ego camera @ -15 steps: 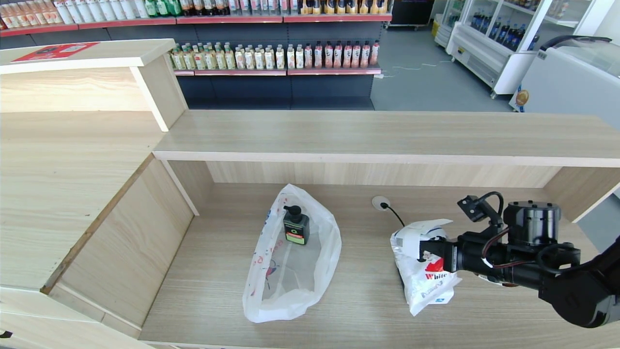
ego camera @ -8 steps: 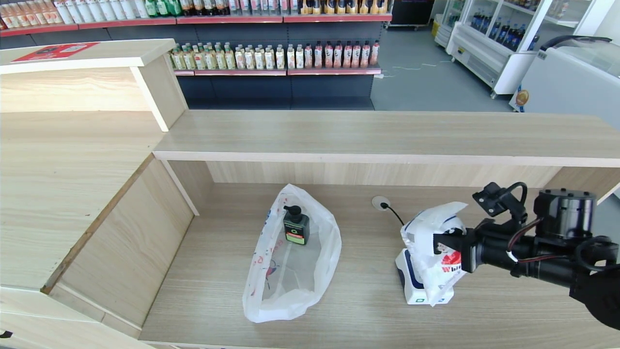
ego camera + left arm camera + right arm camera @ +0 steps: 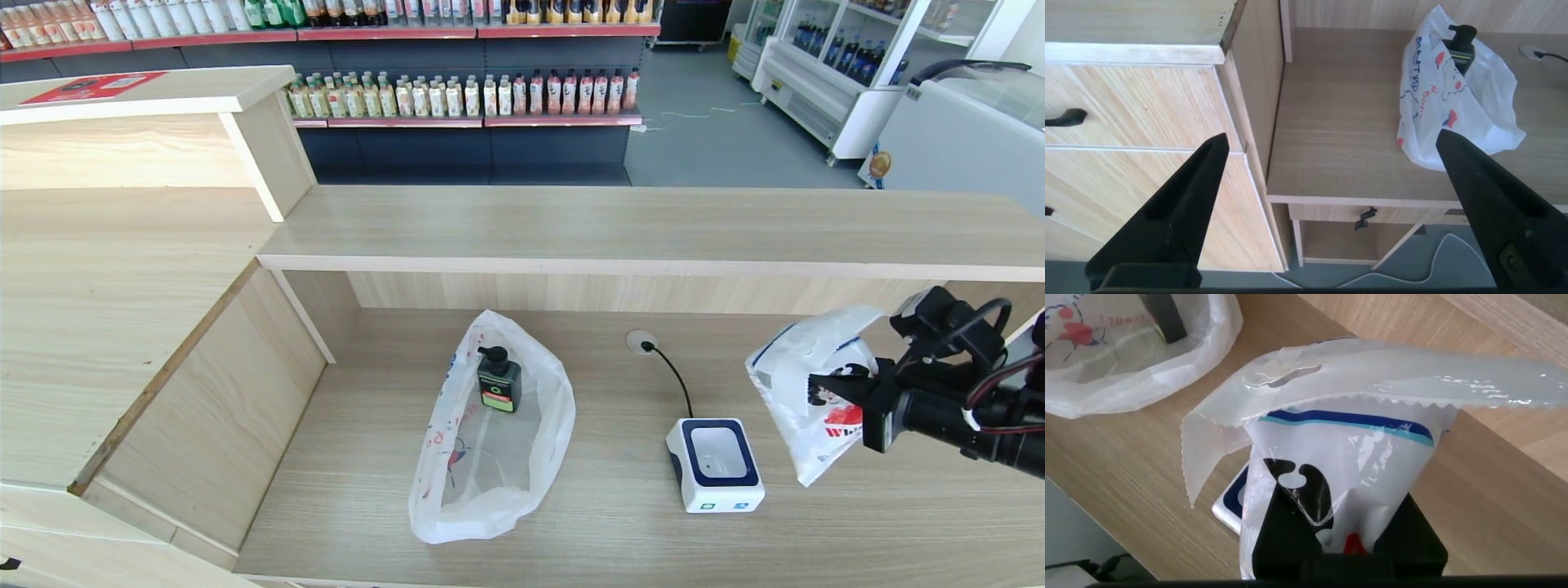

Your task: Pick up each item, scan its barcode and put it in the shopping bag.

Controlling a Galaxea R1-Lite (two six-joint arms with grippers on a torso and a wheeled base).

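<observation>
My right gripper (image 3: 824, 385) is shut on a white plastic packet (image 3: 804, 384) with red and blue print, held in the air to the right of the white barcode scanner (image 3: 716, 463). In the right wrist view the packet (image 3: 1339, 465) hangs between the fingers, with the scanner (image 3: 1231, 500) below it. The white shopping bag (image 3: 490, 425) lies open at the middle of the counter with a dark pump bottle (image 3: 499, 380) inside. In the left wrist view my left gripper (image 3: 1331, 204) is open, well off to the left of the bag (image 3: 1458, 90), out past the counter's front edge.
The scanner's black cable (image 3: 671, 366) runs to a grommet at the back. A raised wooden ledge (image 3: 653, 233) borders the counter at the back, and a side wall (image 3: 212, 408) borders it on the left. Drawer fronts (image 3: 1135, 188) sit below the left counter.
My right gripper has carried the packet up and to the right, off the scanner, which now shows fully. The bag and bottle have stayed put.
</observation>
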